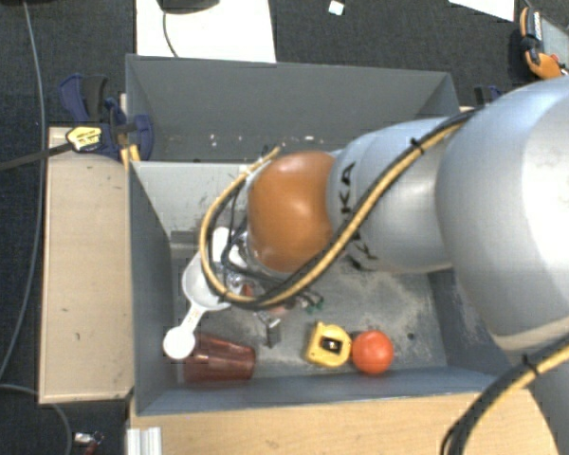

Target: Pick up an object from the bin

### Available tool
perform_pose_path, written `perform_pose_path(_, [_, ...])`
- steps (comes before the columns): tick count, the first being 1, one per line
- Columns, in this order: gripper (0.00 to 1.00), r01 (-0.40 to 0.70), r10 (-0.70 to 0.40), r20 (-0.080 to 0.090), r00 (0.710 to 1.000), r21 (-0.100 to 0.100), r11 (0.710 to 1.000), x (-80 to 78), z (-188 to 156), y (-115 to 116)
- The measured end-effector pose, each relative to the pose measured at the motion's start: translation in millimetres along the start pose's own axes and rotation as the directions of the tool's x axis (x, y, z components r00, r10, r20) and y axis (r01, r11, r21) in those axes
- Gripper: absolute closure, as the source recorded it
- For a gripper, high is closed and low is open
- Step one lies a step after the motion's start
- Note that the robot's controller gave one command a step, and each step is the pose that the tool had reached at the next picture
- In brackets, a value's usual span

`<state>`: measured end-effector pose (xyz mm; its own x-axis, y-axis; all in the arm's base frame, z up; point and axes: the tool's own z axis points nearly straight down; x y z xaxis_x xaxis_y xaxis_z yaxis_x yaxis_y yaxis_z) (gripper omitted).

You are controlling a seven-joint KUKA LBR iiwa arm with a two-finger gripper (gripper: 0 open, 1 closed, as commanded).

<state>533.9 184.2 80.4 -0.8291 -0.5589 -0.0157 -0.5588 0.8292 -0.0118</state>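
Along the near wall of the grey metal bin (294, 387) lie three things in a row. A maroon plastic cup (218, 359) lies on its side towards the near left corner. A yellow tape measure (328, 345) sits near the middle of that wall. An orange ball (372, 352) lies just to its right, touching it or nearly so.

A white ladle (192, 311) lies a little farther in, by the left wall. Its handle end rests against the cup's mouth and its bowl points towards the far side, partly under the robot's wrist.

The gripper (270, 328) hangs low over the bin floor, in the gap between the cup and the tape measure and just beyond them, near the ladle. It seems clear of all of them. It is mostly hidden under the wrist, so I cannot tell whether it is apart or together, and nothing can be seen held in it.

Above it sits the wrist's orange cover (289, 211), with a yellow-and-black cable (360, 211) looped round it. The silver arm (474, 207) reaches in over the right wall.
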Motion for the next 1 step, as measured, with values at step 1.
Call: perform_pose_path(1, [0.0, -0.049, 0.049, 0.004, 0.999, -0.002, 0.999, 25.3, -13.9, -20.6])
